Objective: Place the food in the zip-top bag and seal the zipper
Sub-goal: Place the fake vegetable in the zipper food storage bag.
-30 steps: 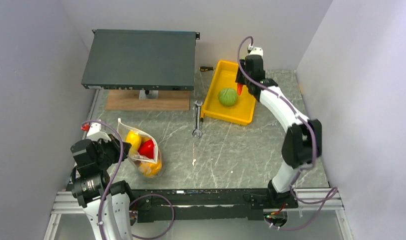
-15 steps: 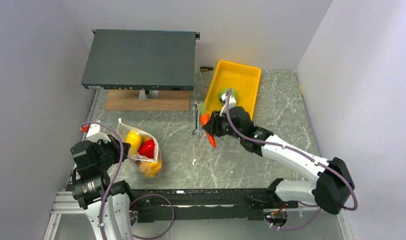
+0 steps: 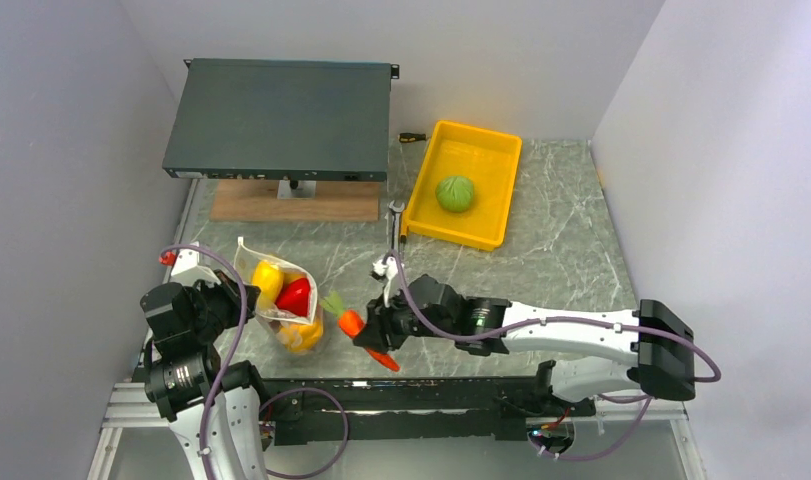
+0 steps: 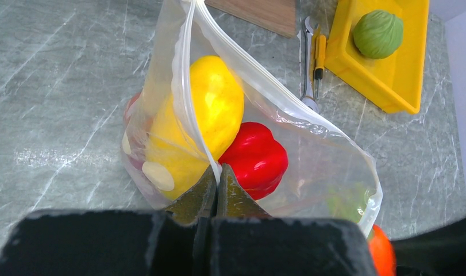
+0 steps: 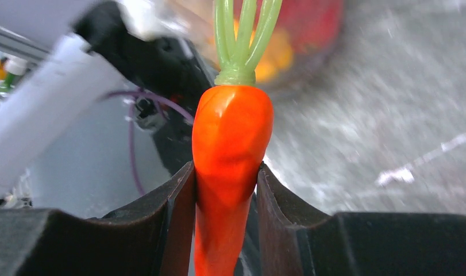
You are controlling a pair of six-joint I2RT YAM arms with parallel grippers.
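**Status: carrot held beside the bag mouth**

Left gripper (image 4: pixel 218 173): jaws closed, pinching the zipper (image 4: pixel 187 86) at the near rim of the zip-top bag (image 3: pixel 309 322). The bag lies on the table (image 3: pixel 541 270) at the near left with its mouth gaping. Inside it are a yellow pepper (image 4: pixel 210 112), a red pepper (image 4: pixel 256 158) and another yellow item.

Right gripper (image 5: pixel 226 172): jaws clamped on the carrot (image 5: pixel 231 138) at mid-body. The green top points toward the bag, just beside its right side.

Far right: the cabbage (image 3: pixel 455 193) sits in the yellow tray (image 3: pixel 478 134), well apart from the bag.
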